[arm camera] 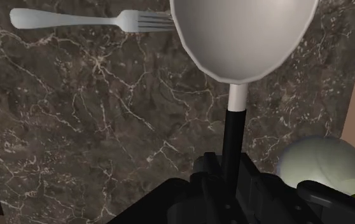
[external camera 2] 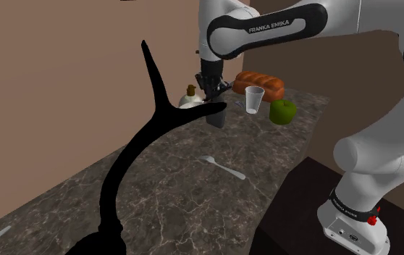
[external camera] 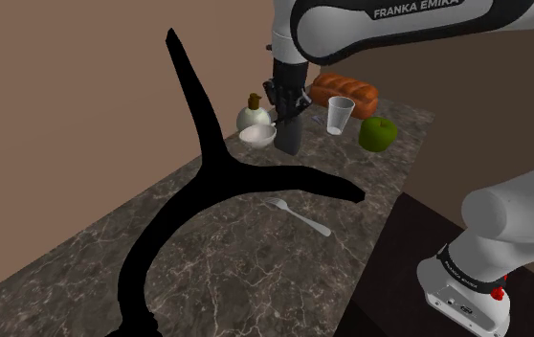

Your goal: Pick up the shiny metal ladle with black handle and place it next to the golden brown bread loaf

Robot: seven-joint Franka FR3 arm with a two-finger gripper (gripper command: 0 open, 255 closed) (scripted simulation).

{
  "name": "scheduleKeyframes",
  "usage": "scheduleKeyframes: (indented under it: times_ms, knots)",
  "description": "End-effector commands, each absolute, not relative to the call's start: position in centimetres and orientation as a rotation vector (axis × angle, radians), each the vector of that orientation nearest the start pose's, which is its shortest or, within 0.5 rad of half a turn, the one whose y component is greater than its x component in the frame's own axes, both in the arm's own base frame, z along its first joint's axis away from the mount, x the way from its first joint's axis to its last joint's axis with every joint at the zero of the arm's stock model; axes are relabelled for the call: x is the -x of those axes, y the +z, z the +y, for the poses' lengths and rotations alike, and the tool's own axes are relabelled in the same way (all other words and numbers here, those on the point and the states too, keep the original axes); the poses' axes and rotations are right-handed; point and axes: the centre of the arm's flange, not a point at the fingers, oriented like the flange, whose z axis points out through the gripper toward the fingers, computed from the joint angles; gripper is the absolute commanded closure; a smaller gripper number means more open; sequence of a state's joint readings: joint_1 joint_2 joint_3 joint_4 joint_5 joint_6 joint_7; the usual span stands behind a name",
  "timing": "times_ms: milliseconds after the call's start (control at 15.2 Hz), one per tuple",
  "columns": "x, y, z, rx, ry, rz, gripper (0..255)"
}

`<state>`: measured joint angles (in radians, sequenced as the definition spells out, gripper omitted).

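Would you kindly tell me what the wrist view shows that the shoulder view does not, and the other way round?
The wrist view adds the grip itself: the pincer is shut on the ladle by its black handle. The shoulder view adds the bread, the cup, the apple and a branching black shape across the surface. Both show the ladle's pale bowl, the fork, the round pale bottle and the marbled counter.
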<state>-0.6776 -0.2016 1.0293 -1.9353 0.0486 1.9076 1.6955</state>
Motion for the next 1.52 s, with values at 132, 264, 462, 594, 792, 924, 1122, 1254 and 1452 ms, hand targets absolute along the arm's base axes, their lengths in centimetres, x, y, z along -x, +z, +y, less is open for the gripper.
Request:
scheduleKeyframes:
  times_ms: [132,264,462,594,792,924,1122,1254,1452]
  knots:
    - [-48.0,53.3,16.7,2.434,-0.230,1.965,255]
    - [-47.5,53.3,14.1,2.434,-0.230,1.965,255]
    - [-46.6,53.3,10.2,2.434,-0.230,1.965,255]
    - [-46.1,53.3,7.6,2.434,-0.230,1.965,255]
    - [-45.3,53.3,3.8,2.434,-0.230,1.965,255]
    - [-44.7,53.3,1.2,2.434,-0.230,1.965,255]
    - [-43.9,53.3,-2.7,2.434,-0.230,1.965,255]
    - [-43.3,53.3,-5.3,2.434,-0.230,1.965,255]
    - [-42.5,53.3,-9.2,2.434,-0.230,1.965,255]
